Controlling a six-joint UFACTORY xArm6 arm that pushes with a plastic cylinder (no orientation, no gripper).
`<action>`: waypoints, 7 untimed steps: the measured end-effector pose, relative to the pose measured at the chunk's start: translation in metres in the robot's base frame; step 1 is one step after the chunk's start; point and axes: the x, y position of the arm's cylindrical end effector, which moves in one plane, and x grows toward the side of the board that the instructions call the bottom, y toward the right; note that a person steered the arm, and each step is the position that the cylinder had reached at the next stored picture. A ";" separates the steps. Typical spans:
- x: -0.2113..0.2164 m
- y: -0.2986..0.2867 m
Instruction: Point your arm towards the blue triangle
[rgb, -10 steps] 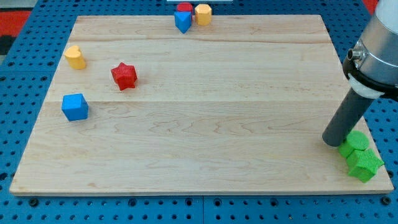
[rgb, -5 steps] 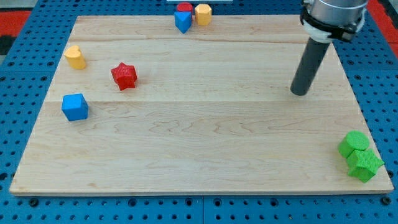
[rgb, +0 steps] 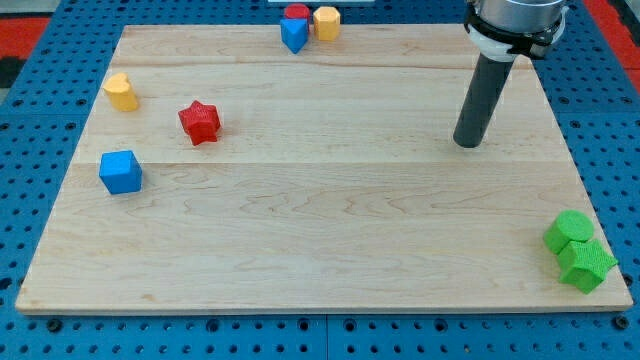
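Note:
The blue triangle (rgb: 293, 36) lies at the board's top edge, a little left of centre, touching a red block (rgb: 296, 13) above it and beside a yellow hexagonal block (rgb: 327, 22). My tip (rgb: 466, 143) rests on the board at the view's right, far to the right of and below the blue triangle, touching no block.
A yellow block (rgb: 121, 92), a red star (rgb: 200, 122) and a blue cube (rgb: 121, 172) sit at the view's left. Two green blocks (rgb: 570, 231) (rgb: 587, 264) sit at the bottom right corner. The wooden board (rgb: 320, 200) lies on a blue pegboard.
My tip has moved from beside the green blocks at the bottom right up and to the left, away from them. No block has moved.

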 end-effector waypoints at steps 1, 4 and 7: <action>0.000 0.000; -0.002 0.000; -0.004 -0.001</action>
